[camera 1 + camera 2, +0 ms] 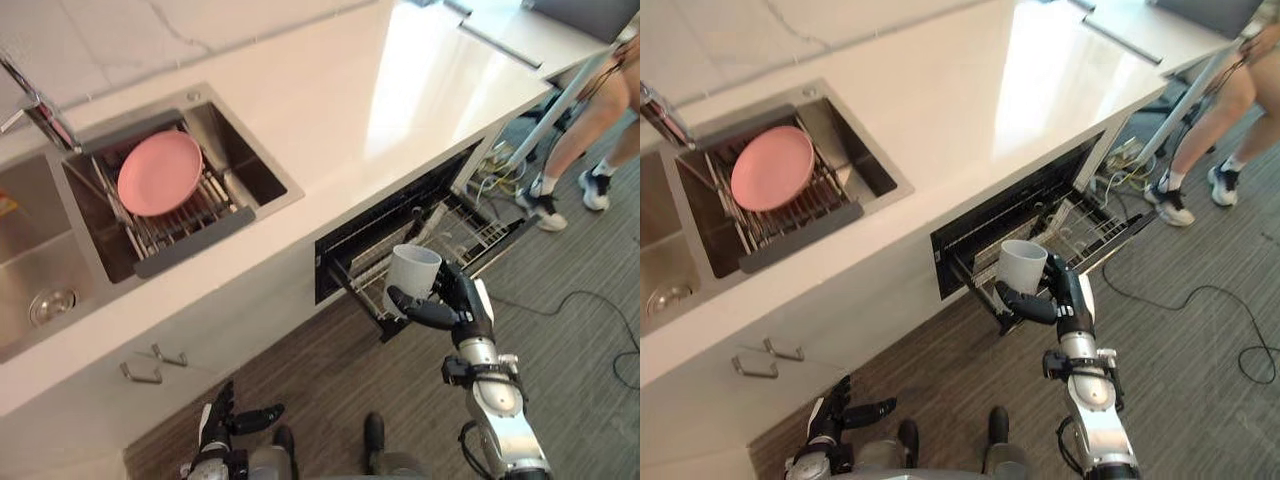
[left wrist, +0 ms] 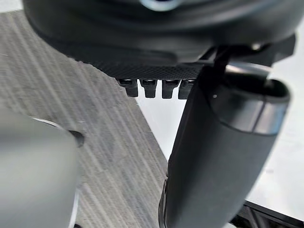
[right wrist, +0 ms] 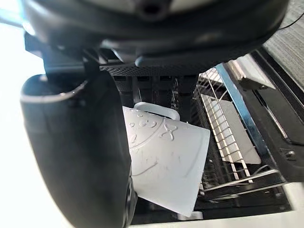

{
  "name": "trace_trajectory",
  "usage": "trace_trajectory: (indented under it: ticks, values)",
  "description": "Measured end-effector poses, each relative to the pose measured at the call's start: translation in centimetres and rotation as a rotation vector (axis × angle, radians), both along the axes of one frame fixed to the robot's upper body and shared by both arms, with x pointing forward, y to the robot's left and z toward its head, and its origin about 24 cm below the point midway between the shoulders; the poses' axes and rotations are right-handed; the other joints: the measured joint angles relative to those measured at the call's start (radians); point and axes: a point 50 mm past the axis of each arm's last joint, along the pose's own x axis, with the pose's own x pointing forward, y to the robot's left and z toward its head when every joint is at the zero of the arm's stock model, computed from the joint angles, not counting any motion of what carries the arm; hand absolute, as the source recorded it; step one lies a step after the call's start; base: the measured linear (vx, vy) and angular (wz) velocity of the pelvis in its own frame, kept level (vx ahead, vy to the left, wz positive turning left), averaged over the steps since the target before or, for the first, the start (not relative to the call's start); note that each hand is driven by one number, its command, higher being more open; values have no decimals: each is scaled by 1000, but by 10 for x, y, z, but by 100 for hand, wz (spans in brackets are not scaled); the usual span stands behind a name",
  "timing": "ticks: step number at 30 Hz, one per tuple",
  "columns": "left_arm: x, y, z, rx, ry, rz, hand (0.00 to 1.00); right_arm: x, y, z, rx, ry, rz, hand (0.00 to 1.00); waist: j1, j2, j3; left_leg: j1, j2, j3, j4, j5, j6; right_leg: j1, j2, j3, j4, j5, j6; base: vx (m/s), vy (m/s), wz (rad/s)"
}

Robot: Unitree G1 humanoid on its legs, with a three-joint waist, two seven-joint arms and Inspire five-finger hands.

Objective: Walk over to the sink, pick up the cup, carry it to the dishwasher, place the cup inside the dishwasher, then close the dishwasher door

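My right hand (image 1: 455,302) is shut on a white cup (image 1: 411,272), thumb and fingers curled round its wall. The cup stands upright, held just over the near end of the dishwasher's pulled-out wire rack (image 1: 470,235). In the right wrist view the cup (image 3: 166,166) shows embossed marks and a handle, with the rack (image 3: 228,147) past it. The dishwasher (image 1: 380,235) sits open under the white counter (image 1: 330,110). My left hand (image 1: 225,415) hangs low over the wood floor near the cabinet, fingers relaxed and holding nothing.
A steel sink (image 1: 250,165) set in the counter holds a drying rack with a pink plate (image 1: 160,172); a tap (image 1: 35,110) stands behind it. A person's legs (image 1: 590,130) stand at the far right by the counter's end. Cabinet handles (image 1: 150,365) are below the sink.
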Motion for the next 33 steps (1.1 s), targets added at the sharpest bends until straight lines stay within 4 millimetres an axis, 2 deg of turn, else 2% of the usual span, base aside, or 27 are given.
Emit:
trace_trajectory:
  ticks: [2, 6, 12, 19, 22, 26, 33]
  values:
    - [13, -2, 5, -3, -42, -9, 100, 18, -2, 15, -38, -49, 6, 0, 12, 11, 51, -60, 9, -2, 77, -21, 4, -54, 2, -1, 62, -11, -5, -189, 15, -2]
    - [25, -3, 11, -4, -88, -11, 100, 39, -5, 30, -99, -78, -2, 0, 26, 22, 99, -133, 14, -13, 166, -48, 4, -132, -4, -4, 172, -49, -4, -163, 17, 5]
    - [40, 1, 20, 3, -141, -11, 100, 62, -14, 52, -182, -113, -19, 0, 39, 24, 150, -212, 14, -30, 233, -53, 4, -231, -15, -12, 300, -96, -9, -85, -11, 7]
    - [55, 0, 28, 5, -191, -5, 100, 92, -29, 81, -280, -135, -95, 0, 50, 25, 180, -301, 21, -59, 303, -58, -2, -335, -17, -31, 423, -144, -25, -33, -47, 8]
    - [61, -2, 31, 4, -212, 2, 100, 100, -31, 95, -319, -156, -119, 0, 51, 24, 189, -339, 32, -63, 334, -63, -8, -376, -16, -33, 458, -158, -31, -60, -53, 0]
    - [66, -4, 33, -7, -228, 8, 100, 108, -34, 104, -353, -152, -134, 0, 52, 24, 190, -373, 43, -71, 365, -71, -15, -409, -16, -43, 490, -174, -39, -30, -44, 1]
    - [75, -14, 37, -36, -257, 15, 100, 127, -27, 118, -427, -128, -122, 0, 70, 24, 190, -408, 61, -80, 375, -76, -23, -456, -23, -99, 536, -198, -60, 36, -58, -1]
